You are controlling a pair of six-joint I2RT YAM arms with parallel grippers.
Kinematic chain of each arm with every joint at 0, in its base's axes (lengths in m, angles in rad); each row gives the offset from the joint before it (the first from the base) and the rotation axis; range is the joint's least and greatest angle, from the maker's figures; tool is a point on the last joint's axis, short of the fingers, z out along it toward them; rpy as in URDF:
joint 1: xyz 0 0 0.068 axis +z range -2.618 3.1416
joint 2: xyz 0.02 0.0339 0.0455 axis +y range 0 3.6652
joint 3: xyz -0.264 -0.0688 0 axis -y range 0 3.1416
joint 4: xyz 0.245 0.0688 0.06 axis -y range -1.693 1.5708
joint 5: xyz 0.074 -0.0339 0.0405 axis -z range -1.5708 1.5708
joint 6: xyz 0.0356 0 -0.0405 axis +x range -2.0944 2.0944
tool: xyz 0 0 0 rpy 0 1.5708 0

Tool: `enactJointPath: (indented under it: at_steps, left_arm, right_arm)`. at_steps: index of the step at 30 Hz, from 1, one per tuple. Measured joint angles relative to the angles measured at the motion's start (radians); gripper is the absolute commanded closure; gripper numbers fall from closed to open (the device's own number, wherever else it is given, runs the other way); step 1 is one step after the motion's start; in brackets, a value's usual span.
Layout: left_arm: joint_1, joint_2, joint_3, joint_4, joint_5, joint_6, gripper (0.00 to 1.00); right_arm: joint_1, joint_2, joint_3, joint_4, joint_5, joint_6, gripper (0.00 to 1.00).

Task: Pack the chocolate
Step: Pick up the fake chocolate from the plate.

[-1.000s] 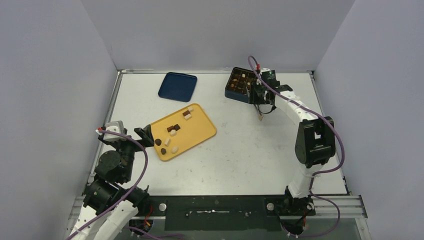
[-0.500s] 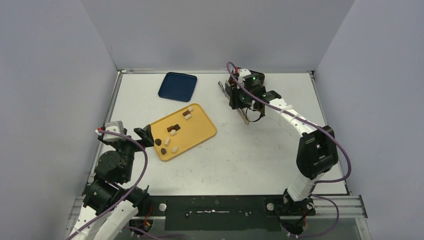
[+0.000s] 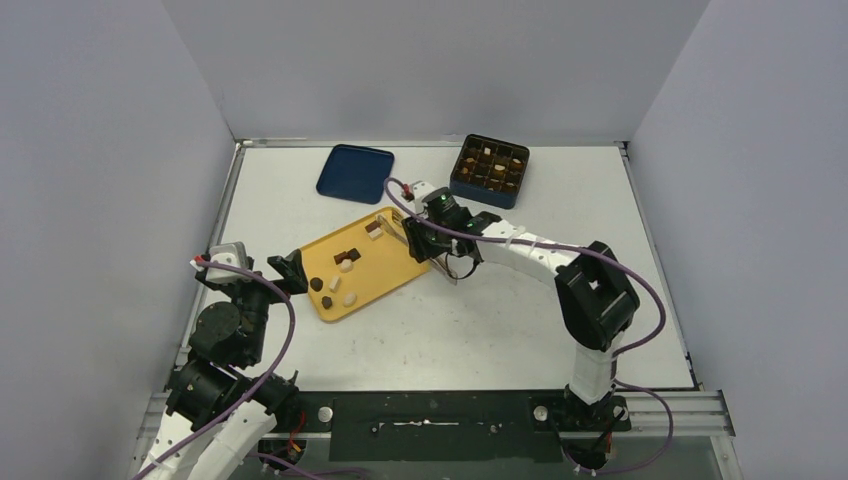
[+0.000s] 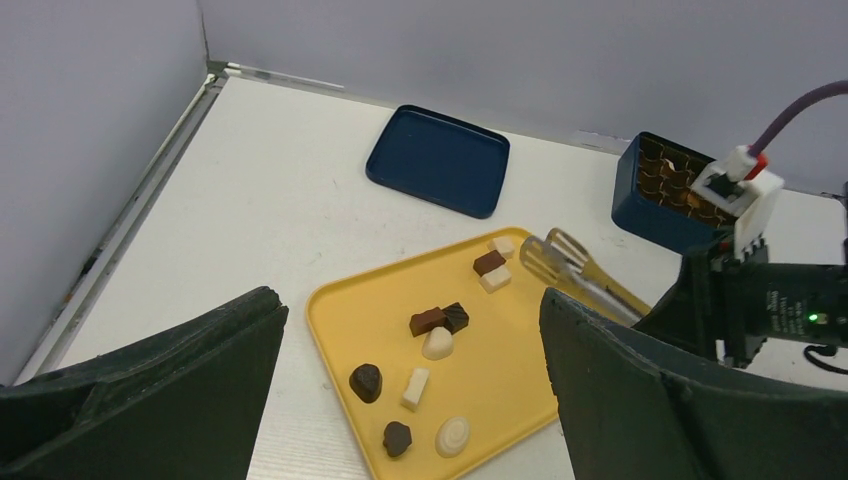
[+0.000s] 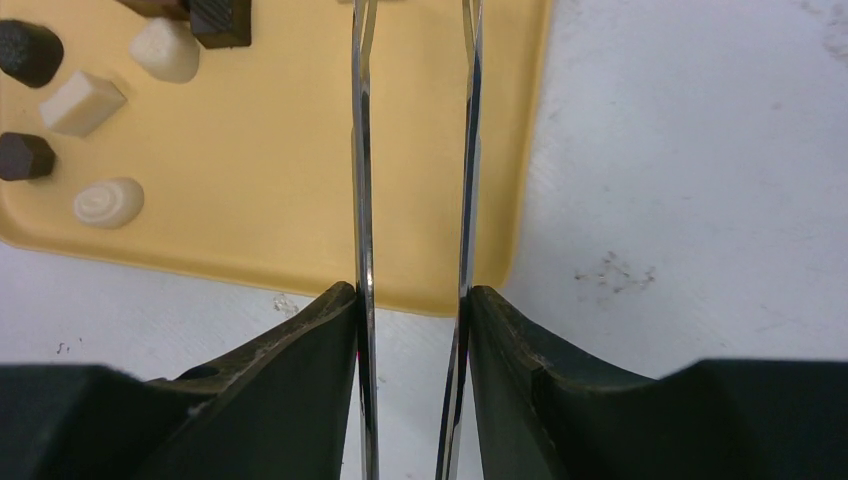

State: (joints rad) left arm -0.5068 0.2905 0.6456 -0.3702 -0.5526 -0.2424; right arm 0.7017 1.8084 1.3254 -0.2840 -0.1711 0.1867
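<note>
While right fingers (image 5: 300, 360) pinch tongs (image 5: 362, 150) over yellow tray (image 5: 250, 200), left fingers (image 4: 650, 400) spread wide; empty

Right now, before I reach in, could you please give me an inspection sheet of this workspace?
Surface: white table, faint scuffs.
Job's things: chocolate pieces loose on the yellow tray; more in the cells of the dark blue gridded box.
Clutter: dark blue lid lying flat beyond the tray.
Grippers: left gripper open and empty, by the tray's left corner; right gripper shut on metal tongs, whose tips are over the tray.
Cables: purple cable looped along each arm.
Surroundings: grey walls on three sides; metal rails along the table's edges, black panel at the front.
</note>
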Motion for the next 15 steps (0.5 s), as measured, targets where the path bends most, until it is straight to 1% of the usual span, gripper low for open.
enactJointPath:
  at_steps: [7, 15]
  left_arm:
    - [0.0, -0.01, 0.0, 0.0, 0.0, 0.0, 0.03]
    - [0.0, -0.011, 0.0, 0.0, 0.0, 0.0, 0.03]
  right_arm:
    - [0.081, 0.117, 0.047, -0.002, 0.012, 0.001, 0.55]
    - [0.098, 0.138, 0.097, -0.01, 0.038, 0.0, 0.54]
